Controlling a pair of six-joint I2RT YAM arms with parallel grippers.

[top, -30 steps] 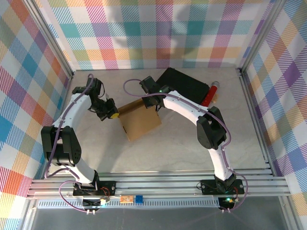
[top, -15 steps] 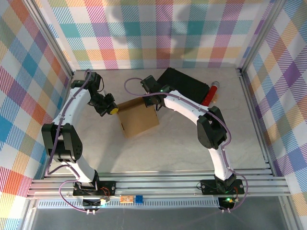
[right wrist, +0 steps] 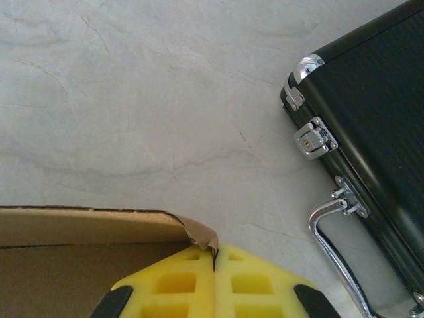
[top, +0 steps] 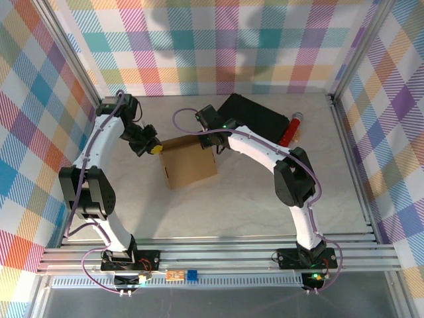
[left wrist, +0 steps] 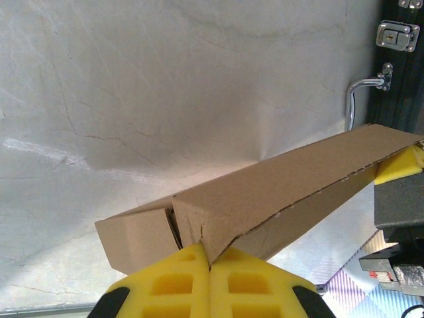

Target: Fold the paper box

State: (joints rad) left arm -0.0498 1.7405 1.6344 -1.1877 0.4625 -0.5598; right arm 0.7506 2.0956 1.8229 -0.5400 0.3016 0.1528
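The paper box (top: 189, 162) is an open brown cardboard box with side walls, held up mid-table. My left gripper (top: 156, 150) is shut on its far left corner; in the left wrist view the yellow pads (left wrist: 182, 278) pinch a creased cardboard corner (left wrist: 211, 248) of the paper box (left wrist: 278, 192). My right gripper (top: 213, 147) is shut on the far right corner; the right wrist view shows its pads (right wrist: 179, 281) closed on a curled cardboard tip (right wrist: 205, 237) of the paper box (right wrist: 86, 248).
A black hard case (top: 255, 119) with metal latches (right wrist: 315, 139) and a handle (right wrist: 338, 245) lies just behind and right of the box. A red and black cylinder (top: 291, 129) rests beside the case. Frame rails (top: 351, 152) border the marble table (top: 218, 205).
The left arm has raised its side of the box a little, and it has turned slightly. Both grippers stayed shut on its corners.
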